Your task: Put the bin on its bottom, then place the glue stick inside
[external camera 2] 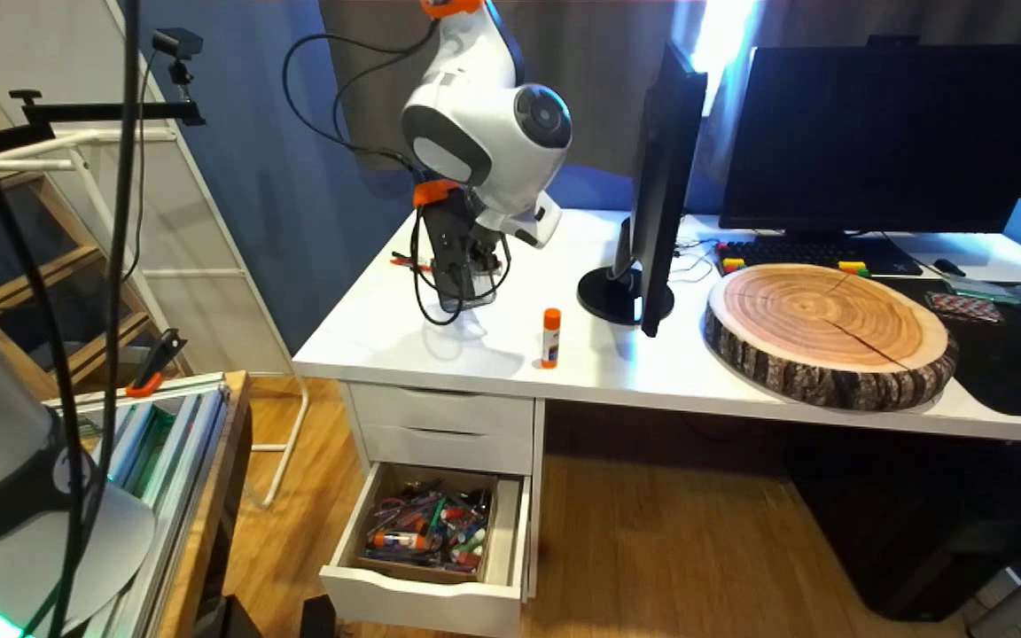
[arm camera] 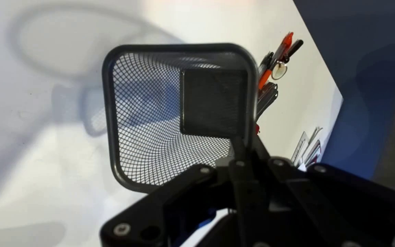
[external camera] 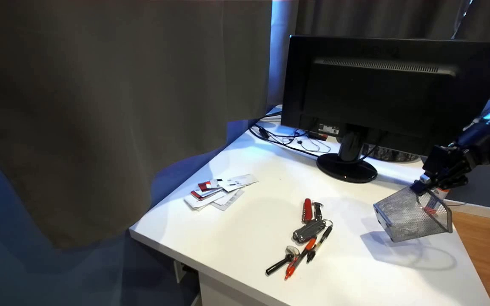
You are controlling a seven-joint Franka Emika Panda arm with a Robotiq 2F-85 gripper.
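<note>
1. In the wrist view, the black body of my tool (arm camera: 248,146) fills the lower right and covers one corner of the bin (arm camera: 190,109); only a sliver of the red knife (arm camera: 257,129) shows past the rim.
2. In an exterior view, the arm (external camera 2: 493,133) is cropped at the top edge, and the tool leaves me just a scrap of the bin showing.
3. My tool is drawn narrow, its fingers pinching the bin's wall at the rim.
4. The bin is grey wire mesh, squarish with rounded corners, with a thick dark rim and a darker bottom panel; from the wrist I look into its mouth.
5. In an exterior view it hangs tilted over the right side of the table (external camera: 253,229), bottom turned left, mouth to the right.
6. In an exterior view I see the glue stick (external camera 2: 550,341) whole: outside the bin, upright by the table's near edge, left of the monitor (external camera 2: 666,177), orange cap up, white body, orange base.
7. In an exterior view I take the white and red patch (external camera: 441,194) behind the bin to be that glue stick, though mesh and tool break it up.
</note>
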